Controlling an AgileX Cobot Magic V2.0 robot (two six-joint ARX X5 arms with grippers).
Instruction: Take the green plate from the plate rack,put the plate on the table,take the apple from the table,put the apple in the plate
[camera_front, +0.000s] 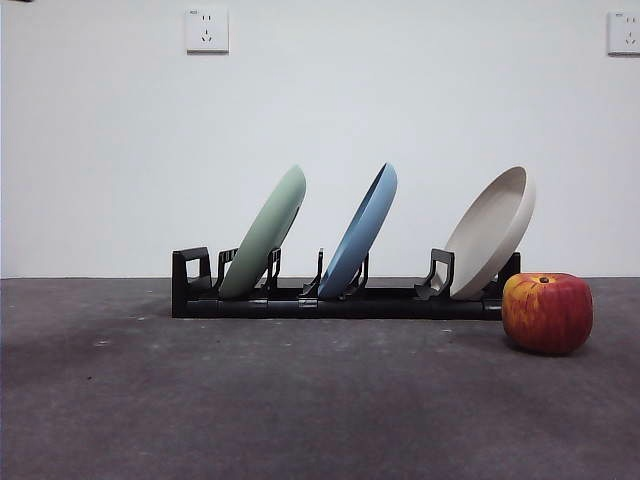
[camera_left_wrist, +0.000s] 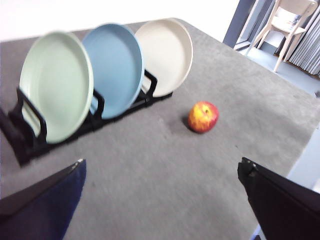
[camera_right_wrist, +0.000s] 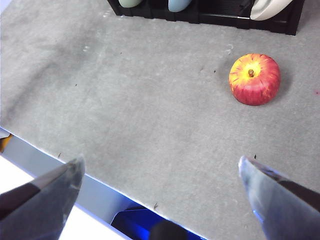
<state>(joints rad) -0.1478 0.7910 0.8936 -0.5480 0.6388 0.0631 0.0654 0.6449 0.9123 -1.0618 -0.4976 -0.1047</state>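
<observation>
Matte sage green plate (camera_front: 265, 235) tilted in slotted black plate rack (camera_front: 335, 300), glossy apple (camera_front: 547, 313) alongside, both jaws wide.

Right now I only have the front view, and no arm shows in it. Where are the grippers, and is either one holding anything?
Observer: Both wait back from the things. The left gripper is open and holds nothing; its wrist view looks down at the plate rack and the apple.
Operator: And the right one?
Observer: The right gripper is open too, holding nothing, over the table near its front edge, with the apple lying beyond it.
Operator: From the side I can't see the plates' faces. Anything on the green plate?
Observer: No. The left wrist view shows the green plate face-on, bare, standing in the rack beside the blue plate.
</observation>
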